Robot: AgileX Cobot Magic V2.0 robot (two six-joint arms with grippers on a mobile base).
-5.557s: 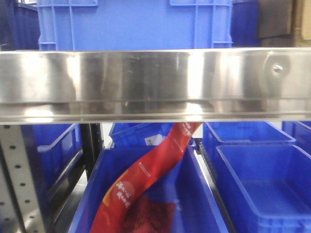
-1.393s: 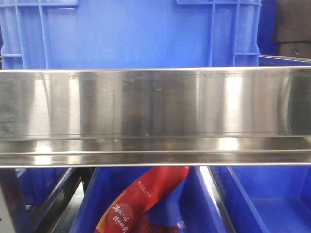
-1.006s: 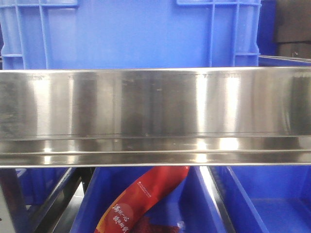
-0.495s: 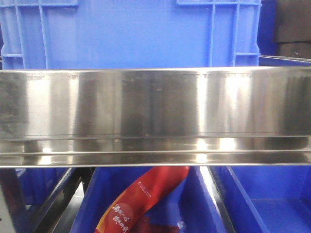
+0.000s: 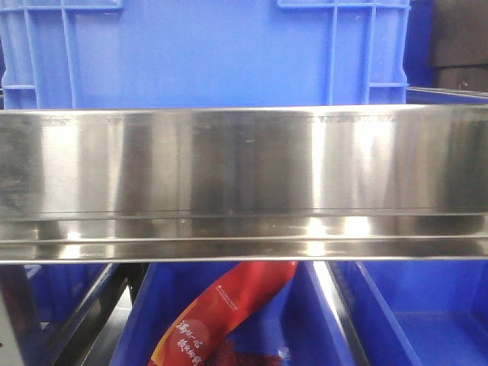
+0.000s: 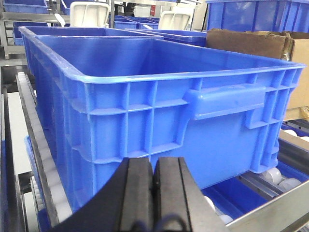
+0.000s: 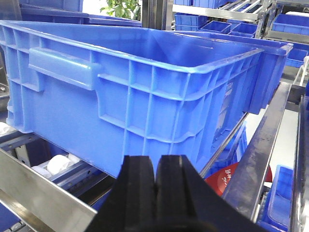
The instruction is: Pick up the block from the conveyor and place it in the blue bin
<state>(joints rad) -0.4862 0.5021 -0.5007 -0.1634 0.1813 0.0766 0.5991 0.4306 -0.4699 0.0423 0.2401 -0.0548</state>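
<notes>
Steel racking carries the blue bin [image 6: 159,111] directly ahead of both tools, left tool [image 6: 153,193] and right tool [image 7: 155,193] pinched shut, empty; no block visible.

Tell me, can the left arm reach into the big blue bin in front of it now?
Probably yes: the blue bin is open-topped with nothing over it, but the shut left gripper sits below its rim and must rise first.
</notes>
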